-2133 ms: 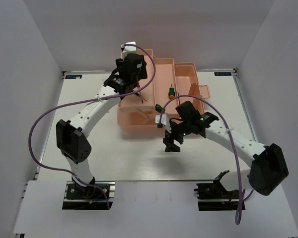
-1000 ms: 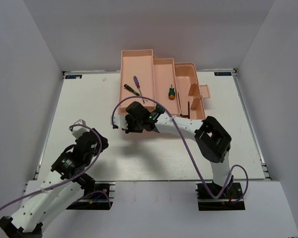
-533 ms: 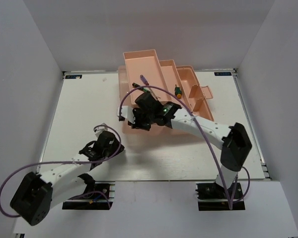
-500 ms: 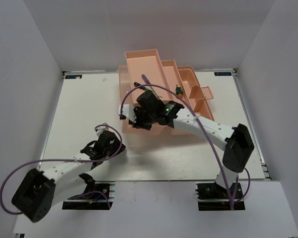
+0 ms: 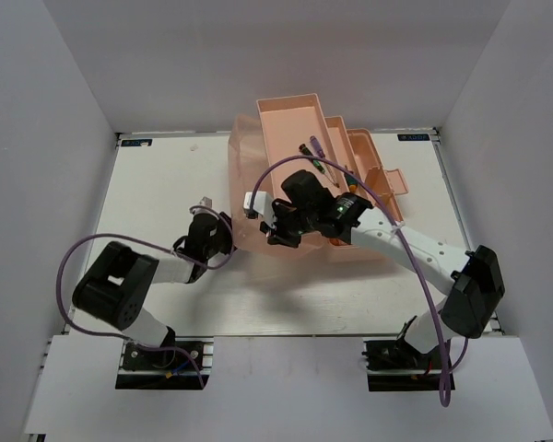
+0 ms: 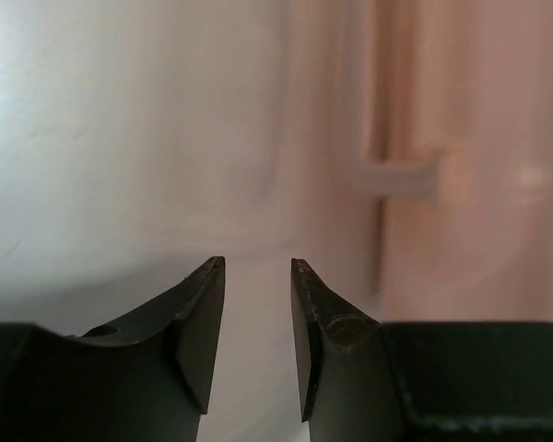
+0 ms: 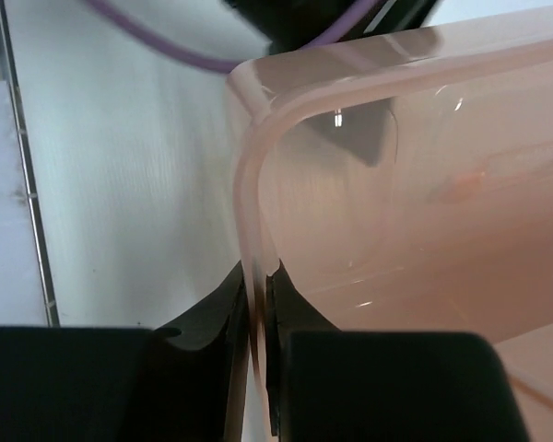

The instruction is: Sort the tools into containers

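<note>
Evidently to tilt or steady it, the right gripper (image 7: 256, 276) clamps the wall of the toolbox (image 5: 281, 115), while the left gripper (image 6: 256, 267) hovers alongside, jaws apart and empty.

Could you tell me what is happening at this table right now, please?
The right gripper is pinching the thin rim of the salmon-pink toolbox near a rounded corner. The left gripper sits low beside the box's left wall, jaws apart with nothing between them. A couple of screwdrivers lie in the open trays.
</note>
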Motion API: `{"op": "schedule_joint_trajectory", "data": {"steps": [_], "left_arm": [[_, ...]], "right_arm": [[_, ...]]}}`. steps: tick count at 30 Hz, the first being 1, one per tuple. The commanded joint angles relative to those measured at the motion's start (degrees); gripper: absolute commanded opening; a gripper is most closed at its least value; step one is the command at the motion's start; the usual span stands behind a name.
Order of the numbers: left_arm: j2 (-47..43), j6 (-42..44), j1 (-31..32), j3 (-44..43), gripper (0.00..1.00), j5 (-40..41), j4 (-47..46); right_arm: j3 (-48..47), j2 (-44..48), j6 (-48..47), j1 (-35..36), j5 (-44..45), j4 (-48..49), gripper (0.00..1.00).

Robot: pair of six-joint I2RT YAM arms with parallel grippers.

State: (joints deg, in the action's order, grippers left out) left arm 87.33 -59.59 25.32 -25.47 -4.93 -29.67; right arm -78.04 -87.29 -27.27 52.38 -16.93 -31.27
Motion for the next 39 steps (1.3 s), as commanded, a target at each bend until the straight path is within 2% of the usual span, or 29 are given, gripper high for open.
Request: {"op": "schedule_joint_trajectory", "data": {"steps": [1, 2, 6, 7, 8, 9, 10, 11, 12, 13, 14, 16, 19, 24, 26, 27, 30, 32, 33, 34, 35, 36, 37, 38, 39], "left_arm": [[3.98, -3.94, -2.37, -3.70, 0.45, -8.06, -13.99], [5.29, -5.34, -2.38, -4.23, 0.45, -9.30, -18.88], [10.66, -8.87, -3.52, -5.29, 0.44, -15.36, -27.70], [11.45, -8.87, -4.05, -5.98, 0.44, -16.16, -27.72], [12.76, -9.66, -4.05, -6.60, 0.44, -16.86, -28.33], [13.39, -10.27, -4.05, -6.61, 0.44, -17.39, -28.95], [13.39, -10.28, -4.05, -6.61, 0.44, -17.92, -28.95], [14.26, -10.98, -4.05, -6.61, 0.43, -17.92, -29.82], [14.97, -11.68, -4.57, -6.61, 0.43, -17.92, -30.35], [14.98, -11.69, -4.58, -6.61, 0.43, -17.92, -30.36], [15.76, -12.30, -4.58, -6.61, 0.43, -17.92, -30.88], [16.55, -12.91, -4.58, -6.61, 0.43, -18.45, -30.89], [17.96, -12.92, -5.11, -7.92, 0.43, -19.06, -30.89], [19.19, -12.92, -5.11, -10.91, 0.43, -19.59, -30.10], [19.72, -12.92, -5.11, -11.52, 0.43, -19.59, -30.09], [19.72, -12.92, -5.11, -11.53, 0.43, -19.59, -30.09], [20.25, -12.92, -5.11, -12.84, 0.43, -20.12, -29.57], [20.25, -12.92, -5.11, -12.85, 0.41, -20.12, -29.57], [20.25, -12.92, -5.11, -12.85, 0.41, -20.12, -29.57], [20.25, -12.92, -5.11, -12.85, 0.41, -20.12, -29.57], [19.55, -12.92, -5.11, -12.85, 0.41, -20.12, -28.87], [19.02, -12.31, -5.11, -13.37, 0.41, -20.12, -28.86], [19.02, -12.30, -5.11, -13.37, 0.40, -20.12, -28.17], [18.32, -11.69, -5.11, -14.50, 0.40, -20.73, -26.68], [17.53, -10.82, -5.11, -15.04, 0.40, -20.74, -25.88]], "right_arm": [[2.18, 5.28, 3.01, -1.31, -0.91, 6.74, 0.00], [2.80, 5.63, 3.18, -1.40, -1.26, 6.92, 0.00], [6.14, 5.55, 3.10, -1.49, -2.58, 7.89, 0.00], [6.06, 5.20, 2.84, -1.40, -2.41, 7.54, 0.06], [6.14, 4.41, 2.57, -1.49, -1.71, 7.10, 0.21], [6.06, 4.14, 2.48, -0.97, -0.23, 6.84, 0.48], [6.32, 3.71, 2.57, -0.96, 0.31, 6.75, 0.65], [6.41, 3.70, 2.74, -0.88, 3.45, 6.83, 0.73], [6.32, 3.27, 2.92, -0.70, 4.35, 6.40, 0.87], [6.06, 3.00, 3.79, -0.35, 4.97, 6.48, 0.89], [5.88, 3.00, 4.50, -0.09, 9.33, 5.44, 0.91], [5.62, 3.09, 5.20, 0.88, 11.38, 4.64, 0.91], [5.35, 3.61, 5.91, 1.67, 13.15, 1.48, 0.91], [7.46, 10.54, 2.76, 1.68, 14.03, 1.47, 0.91], [3.98, 13.01, 1.52, 1.50, 11.49, -1.06, 0.91], [2.30, 13.80, 0.82, 1.41, 5.21, -7.43, 0.91], [-5.70, 15.83, -3.14, 1.50, -1.59, -15.28, 0.82], [-9.39, 16.97, 0.52, 1.06, 4.05, -13.92, 0.66], [-10.63, 17.23, 1.33, 0.97, 13.75, -12.60, 0.47], [-9.95, 17.50, 1.95, 0.62, 28.73, -4.93, 0.12], [-8.89, 17.59, 2.65, -0.43, 36.28, -1.20, 0.00], [-5.58, 17.59, -0.65, -1.13, 47.84, 6.75, 0.00], [-0.85, 17.33, -4.08, -4.19, 54.74, 15.27, 0.00], [1.03, 16.80, -7.59, -8.57, 56.46, 17.27, 0.00], [1.57, 16.19, -5.19, -14.88, 56.22, 17.03, 0.00]]}}
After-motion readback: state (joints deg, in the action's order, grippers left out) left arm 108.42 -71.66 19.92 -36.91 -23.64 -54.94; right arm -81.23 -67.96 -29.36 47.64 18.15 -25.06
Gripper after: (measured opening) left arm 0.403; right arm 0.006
